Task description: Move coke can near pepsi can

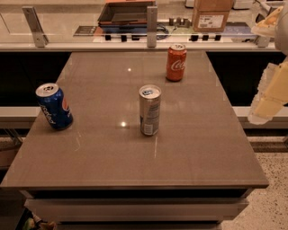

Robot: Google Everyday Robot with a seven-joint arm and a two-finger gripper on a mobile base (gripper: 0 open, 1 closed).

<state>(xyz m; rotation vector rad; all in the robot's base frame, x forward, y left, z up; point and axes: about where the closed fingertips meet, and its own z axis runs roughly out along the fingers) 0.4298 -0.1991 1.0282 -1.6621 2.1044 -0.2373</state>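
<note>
The coke can (176,62), red-orange with white script and a silver top, stands upright at the far right of the brown table (202,148). The pepsi can (54,106), blue with a red-white logo, stands near the table's left edge. My gripper (269,96), cream-coloured, hangs at the right edge of the view, beyond the table's right side and well right of and nearer than the coke can. It holds nothing that I can see.
A slim silver-grey can (149,110) stands upright mid-table between the two cans. Behind the table runs a counter with a glass rail, metal posts (151,27), a dark tray (126,12) and a cardboard box (211,15). Speckled floor lies at the lower right.
</note>
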